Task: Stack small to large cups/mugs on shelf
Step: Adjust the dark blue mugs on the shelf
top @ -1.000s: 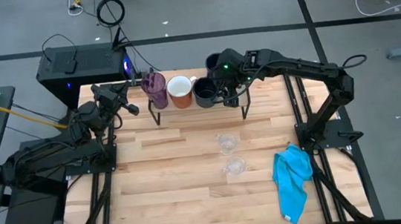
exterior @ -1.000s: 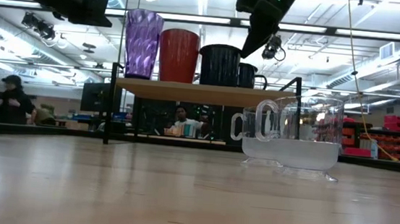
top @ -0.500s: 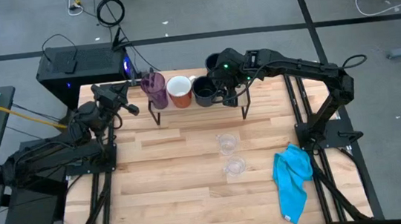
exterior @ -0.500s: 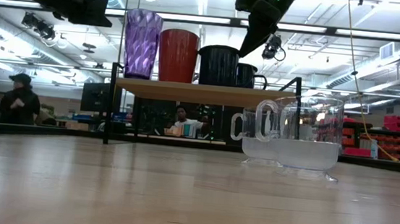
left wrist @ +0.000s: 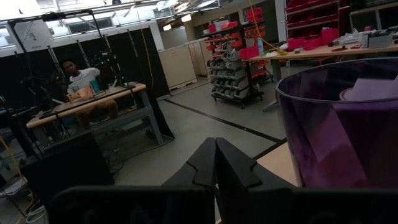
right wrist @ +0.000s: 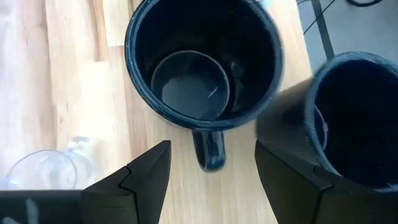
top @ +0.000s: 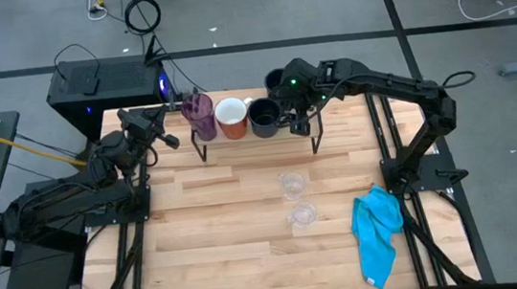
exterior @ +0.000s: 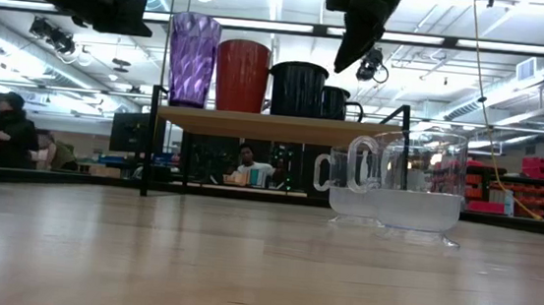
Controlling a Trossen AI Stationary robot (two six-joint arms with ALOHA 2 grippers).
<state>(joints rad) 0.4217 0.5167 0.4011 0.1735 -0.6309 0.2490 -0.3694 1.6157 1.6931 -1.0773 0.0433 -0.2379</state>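
Note:
On the shelf (exterior: pixel 274 126) at the table's far edge stand in a row a purple tumbler (exterior: pixel 193 59), a white-and-orange mug (exterior: pixel 243 75), a large dark mug (exterior: pixel 298 88) and a smaller dark mug (exterior: pixel 338 103). My right gripper (right wrist: pixel 211 174) hangs open by the handle of the large dark mug, fingers slanting down and clear of it. Two clear glasses (top: pixel 291 185) (top: pixel 302 216) rest on the tabletop. My left gripper (left wrist: pixel 216 163) is shut and level, beside the tumbler (left wrist: pixel 348 124) at the shelf's left end, touching nothing.
A blue cloth (top: pixel 379 233) lies near the table's right edge. A black box (top: pixel 108 86) stands beyond the far left corner. People sit and move in the room behind the table. Bare tabletop (top: pixel 220 235) spreads in front of the shelf.

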